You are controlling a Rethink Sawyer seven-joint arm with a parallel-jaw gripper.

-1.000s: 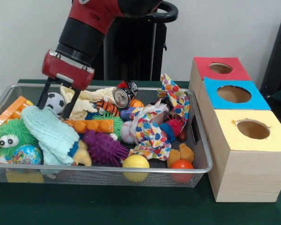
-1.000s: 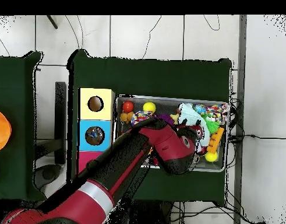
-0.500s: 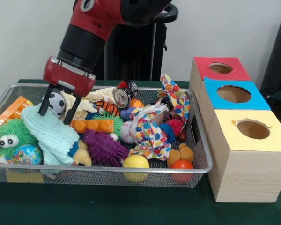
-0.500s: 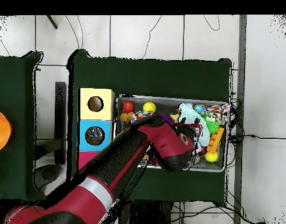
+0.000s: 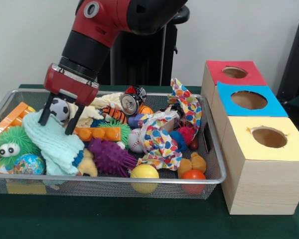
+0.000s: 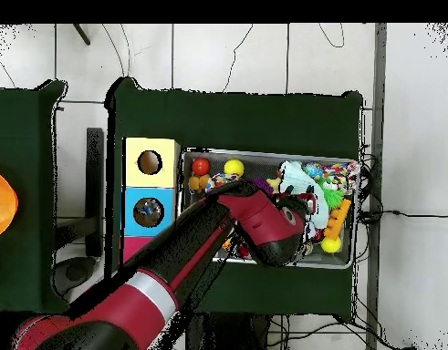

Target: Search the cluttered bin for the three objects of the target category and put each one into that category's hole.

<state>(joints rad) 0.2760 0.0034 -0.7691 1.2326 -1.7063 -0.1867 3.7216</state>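
My gripper [image 5: 56, 126] is open low in the left part of the wire mesh bin [image 5: 215, 149]. Its two black fingers [image 5: 74, 121] are in front of a black-and-white soccer ball [image 5: 60, 108], tips down over a pale blue cloth [image 5: 52, 142]. Other balls lie in the bin: a yellow ball [image 5: 144, 173], a red-orange ball [image 5: 193, 175], a baseball [image 5: 134, 140] and a globe ball [image 5: 28, 164]. Right of the bin stand three boxes with round top holes: red [image 5: 234, 72], blue [image 5: 248, 100] and yellow [image 5: 269, 137]. In the overhead view the arm [image 6: 264, 223] hides most of the gripper.
The bin also holds a green fuzzy toy with eyes [image 5: 12, 144], orange bricks [image 5: 97, 133], a purple spiky toy [image 5: 109, 156], a spotted cloth [image 5: 162, 137], a can [image 5: 131, 103] and a cream cloth [image 5: 92, 112]. The bin's rim [image 6: 264, 153] shows from overhead.
The gripper has come down slightly, still open.
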